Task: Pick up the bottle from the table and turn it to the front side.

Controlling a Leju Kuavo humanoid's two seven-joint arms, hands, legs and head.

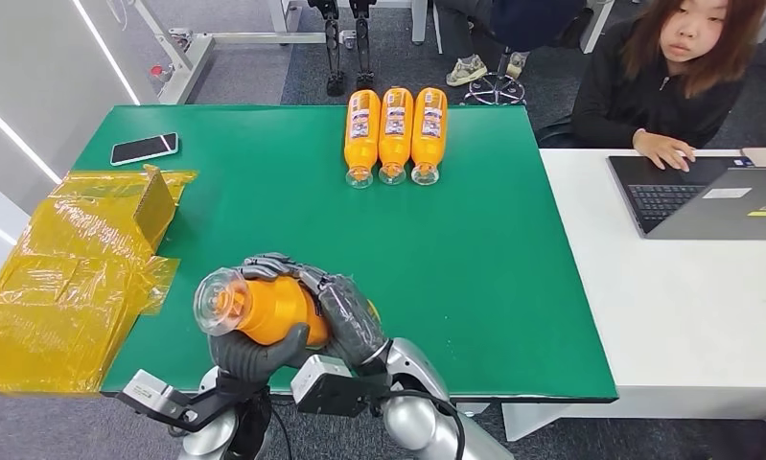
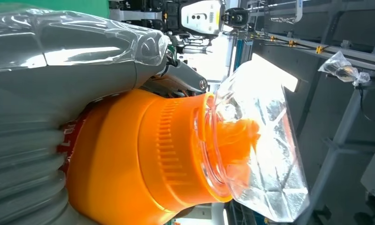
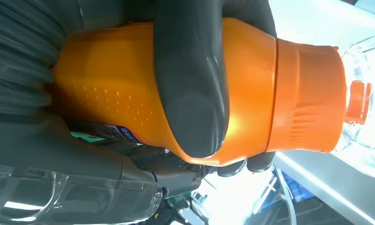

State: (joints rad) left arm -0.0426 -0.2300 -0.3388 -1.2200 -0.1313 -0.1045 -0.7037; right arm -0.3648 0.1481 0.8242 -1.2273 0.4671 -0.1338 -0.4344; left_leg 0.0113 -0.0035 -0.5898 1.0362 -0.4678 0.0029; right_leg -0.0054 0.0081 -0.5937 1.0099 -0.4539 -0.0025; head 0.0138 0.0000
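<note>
An orange bottle [image 1: 268,309] with a clear end pointing toward the camera hangs above the near edge of the green table [image 1: 475,268]. Both hands hold it. My left hand [image 1: 249,356] cups it from below, and my right hand [image 1: 345,311] wraps over its top and right side. In the left wrist view the bottle [image 2: 143,159] lies against the grey thumb [image 2: 72,70], its clear end [image 2: 265,140] sticking out. In the right wrist view dark fingers [image 3: 192,79] curl around the orange body [image 3: 251,93], and a bit of label peeks out beneath.
Three more orange bottles [image 1: 395,134] lie side by side at the table's far edge. A phone [image 1: 144,148] sits at the far left, above yellow plastic bags [image 1: 67,278] and a cardboard piece [image 1: 154,204]. At the right, a person [image 1: 676,77] works a laptop [image 1: 705,196] on a white table.
</note>
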